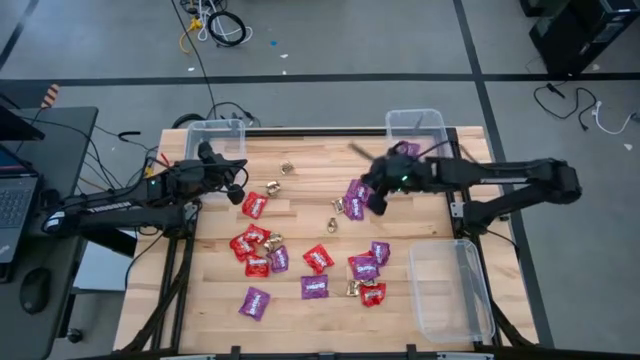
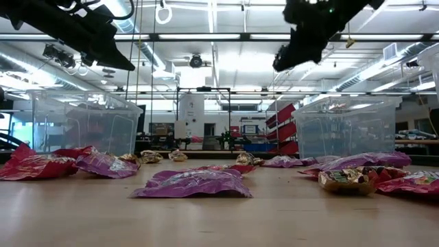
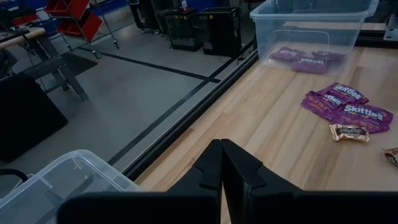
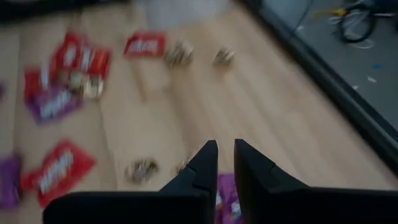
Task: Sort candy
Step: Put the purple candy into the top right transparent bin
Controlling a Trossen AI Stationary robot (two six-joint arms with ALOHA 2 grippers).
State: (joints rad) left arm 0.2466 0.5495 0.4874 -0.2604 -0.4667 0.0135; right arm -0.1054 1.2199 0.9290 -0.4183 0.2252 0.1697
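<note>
My right gripper [image 4: 225,163] raised over purple Skittles packets [image 1: 356,197] near the far right bin [image 1: 416,124], fingers slightly parted, gripping nothing visible, my left gripper [image 3: 221,165] clenched empty beside the far left bin [image 1: 214,133], red, purple and gold candy [image 1: 262,249] scattered mid-table

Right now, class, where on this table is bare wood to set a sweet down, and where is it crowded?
Free: the strip between the two far clear bins, holding just one gold piece, and the near left corner beside the lone purple packet. Crowded: the middle, around the red packets and towards the near right bin.
</note>
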